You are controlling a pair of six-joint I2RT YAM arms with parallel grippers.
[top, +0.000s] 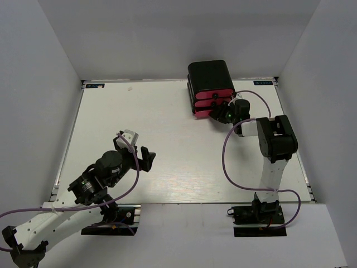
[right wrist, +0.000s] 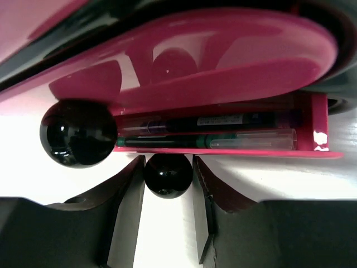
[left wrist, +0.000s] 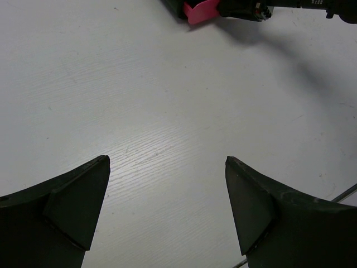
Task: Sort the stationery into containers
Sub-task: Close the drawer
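The right gripper (right wrist: 167,167) is clamping the black knob (right wrist: 167,177) of a pink drawer (right wrist: 234,152), apparently the lowest, holding pens (right wrist: 223,120); the left gripper (left wrist: 167,167) is hanging released.

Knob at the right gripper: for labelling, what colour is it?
The knob is glossy black; right wrist view shows best.

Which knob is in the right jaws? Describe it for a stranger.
Find the black cabinet at the table's far right. Its pink drawers carry knobs. Your knob sits in the jaws of the right gripper, on the drawer showing pens; its neighbour hangs free.
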